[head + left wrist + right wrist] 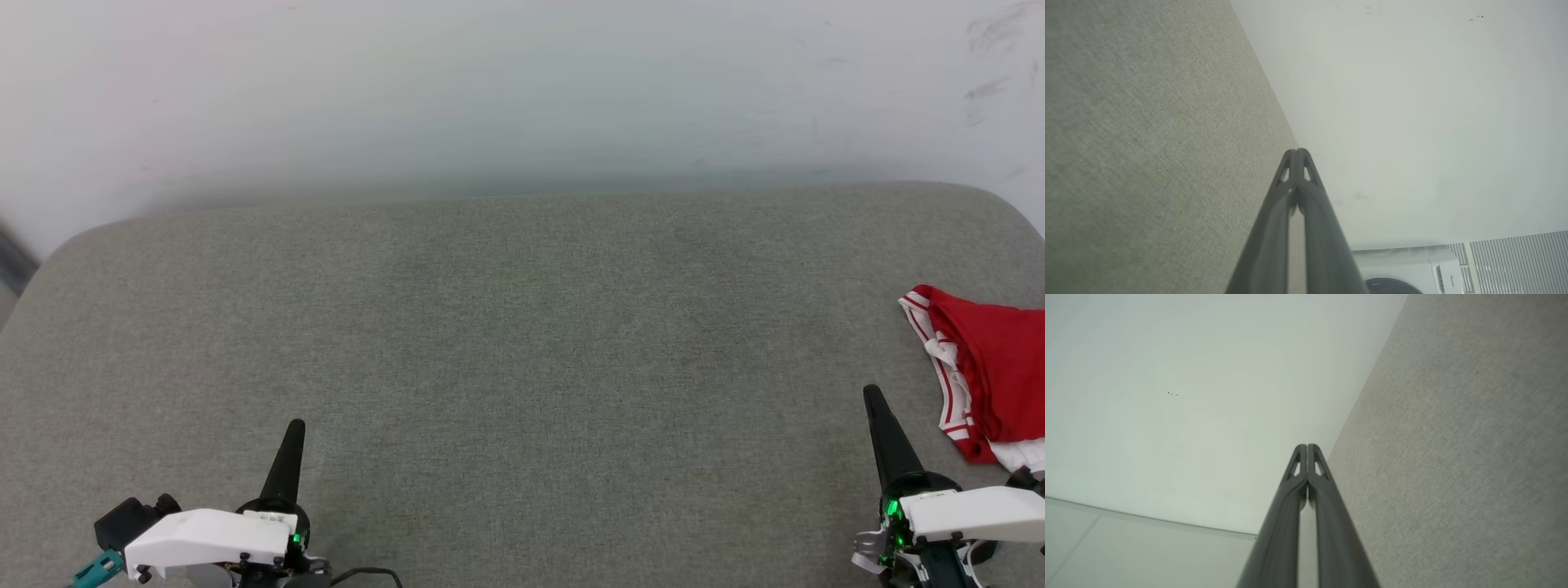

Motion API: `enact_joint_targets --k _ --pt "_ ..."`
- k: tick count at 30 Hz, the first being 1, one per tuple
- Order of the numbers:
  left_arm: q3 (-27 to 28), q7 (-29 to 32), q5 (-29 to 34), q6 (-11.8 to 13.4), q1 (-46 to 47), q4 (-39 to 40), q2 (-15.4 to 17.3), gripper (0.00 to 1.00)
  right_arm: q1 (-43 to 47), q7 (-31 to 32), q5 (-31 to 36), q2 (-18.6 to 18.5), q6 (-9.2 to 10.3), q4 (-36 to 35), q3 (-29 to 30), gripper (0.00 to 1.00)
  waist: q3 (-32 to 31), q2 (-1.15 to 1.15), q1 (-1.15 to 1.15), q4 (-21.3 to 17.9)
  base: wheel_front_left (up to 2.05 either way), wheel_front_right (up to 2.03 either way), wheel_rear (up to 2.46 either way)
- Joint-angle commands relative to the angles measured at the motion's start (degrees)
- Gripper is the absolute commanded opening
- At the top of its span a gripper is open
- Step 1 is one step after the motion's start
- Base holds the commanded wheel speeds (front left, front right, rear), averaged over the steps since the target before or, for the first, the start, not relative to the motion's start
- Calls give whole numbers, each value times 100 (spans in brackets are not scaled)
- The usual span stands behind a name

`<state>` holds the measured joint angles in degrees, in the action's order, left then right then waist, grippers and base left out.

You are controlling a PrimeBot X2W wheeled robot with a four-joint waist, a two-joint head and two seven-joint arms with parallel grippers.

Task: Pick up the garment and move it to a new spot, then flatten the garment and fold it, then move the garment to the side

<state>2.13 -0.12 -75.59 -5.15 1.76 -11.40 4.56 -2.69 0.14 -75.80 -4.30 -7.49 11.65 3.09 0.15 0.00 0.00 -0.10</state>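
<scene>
Where the grey fabric surface [522, 367] met the head view's right edge, the garment [992, 367] lay folded. It was red with red-and-white striped trim and a bit of white cloth at its near end, and the frame cut it off. One garment was in view. It lay near the right gripper [872, 394], not touching it, and well apart from the left gripper [295, 426]. Two grippers sat at the surface's near side, each with its two dark fingers pressed together and nothing between them. Beyond the surface's rounded far edge rose a pale wall [522, 82] with faint scuffs. The left wrist view showed one white appliance [1404, 265] and a slatted panel [1519, 261]; the appliance's label was too small to read.
</scene>
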Motion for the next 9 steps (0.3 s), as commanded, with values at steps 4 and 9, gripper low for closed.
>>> enact_joint_targets --k 4,9 --pt "51 80 -290 -72 157 -18 19 0 -146 88 -286 -24 -1 17 32 0 0 0 0 1 0 0 0" --pt "81 144 -532 -107 212 -55 14 0 -176 149 -524 -18 -1 52 54 0 1 0 0 2 0 0 0"
